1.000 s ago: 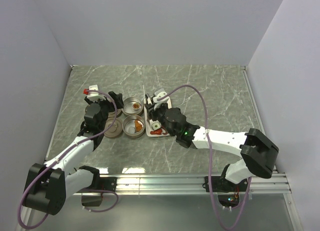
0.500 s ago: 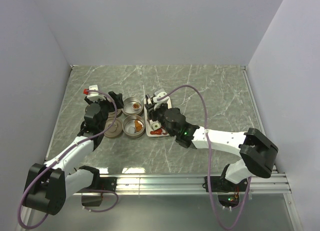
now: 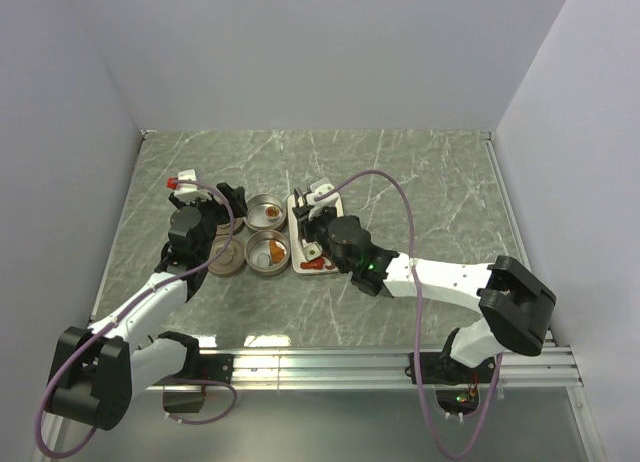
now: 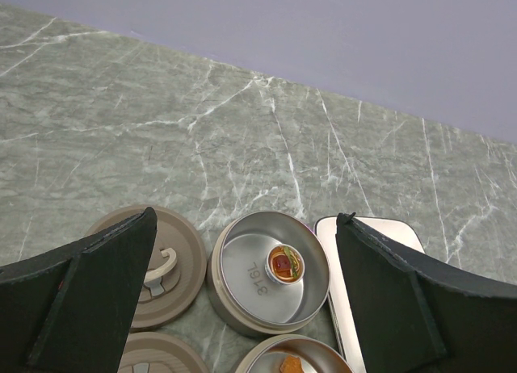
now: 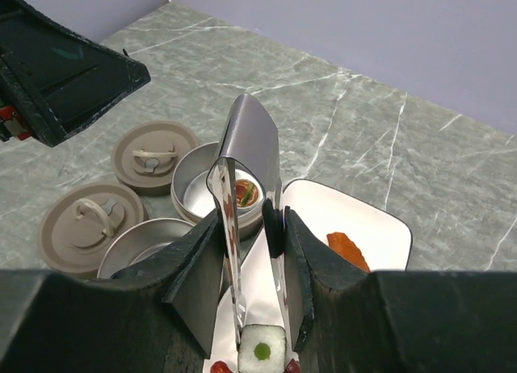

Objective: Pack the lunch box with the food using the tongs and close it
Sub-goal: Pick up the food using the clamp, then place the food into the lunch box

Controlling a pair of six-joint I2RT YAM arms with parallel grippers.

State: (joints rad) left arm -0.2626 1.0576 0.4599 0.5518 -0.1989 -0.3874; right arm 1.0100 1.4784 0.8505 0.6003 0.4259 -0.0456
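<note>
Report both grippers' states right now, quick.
Left gripper: open, holding nothing.
Right gripper: closed on the tongs, whose tips flank a white food piece.

Grey-green marbled table [image 4: 242,131], thin white veins. Plain pale lilac walls [image 4: 363,34].

The left gripper [image 4: 249,220] is matt black. Ahead of its jaws: tin [image 4: 238,296], silver inside, brownish-grey outside, holding a red-and-orange bite [image 4: 283,264]. The lids [image 4: 166,264] are taupe.

The right gripper [image 5: 252,220] is black too. Between its jaws: tongs [image 5: 250,139], bright mirror silver. At their tips is a white piece [image 5: 261,350] with a green dot in its centre. Beyond the jaws: tray [image 5: 380,220], white with a dark edge, and an orange-red piece [image 5: 347,248] on it.
</note>
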